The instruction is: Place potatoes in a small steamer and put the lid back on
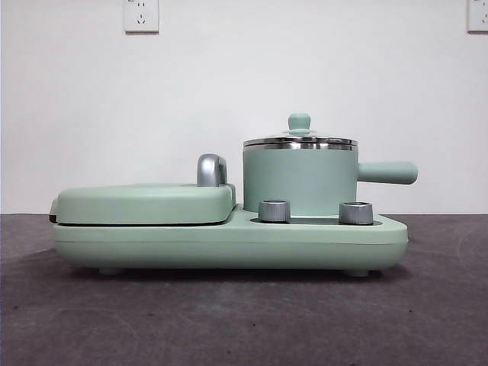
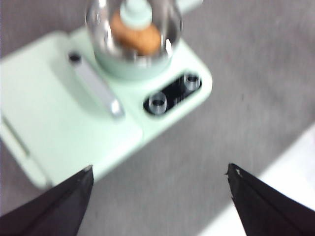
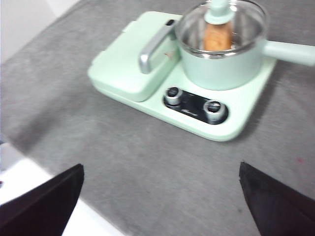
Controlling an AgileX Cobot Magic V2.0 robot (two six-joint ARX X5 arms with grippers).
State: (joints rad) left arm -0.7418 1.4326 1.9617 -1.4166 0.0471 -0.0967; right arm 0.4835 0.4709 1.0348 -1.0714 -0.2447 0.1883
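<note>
The mint-green small steamer [image 1: 299, 179] stands on the right half of a mint-green cooker base, its straight handle pointing right. The glass lid [image 1: 300, 139] with a green knob rests on its steel rim. Through the glass an orange-brown potato [image 3: 217, 35] shows inside the pot, also visible as the potato [image 2: 136, 38] in the left wrist view. My left gripper [image 2: 160, 179] hangs open high above the grey table, apart from the cooker. My right gripper [image 3: 161, 177] is open too, above the table in front of the cooker. Neither gripper shows in the front view.
The cooker base [image 1: 229, 240] carries a flat grill cover [image 1: 145, 202] with a steel handle [image 1: 211, 169] on its left half, and two steel dials [image 1: 274, 210] in front of the pot. A white wall with sockets stands behind. A white table edge [image 3: 29, 184] lies near my right gripper.
</note>
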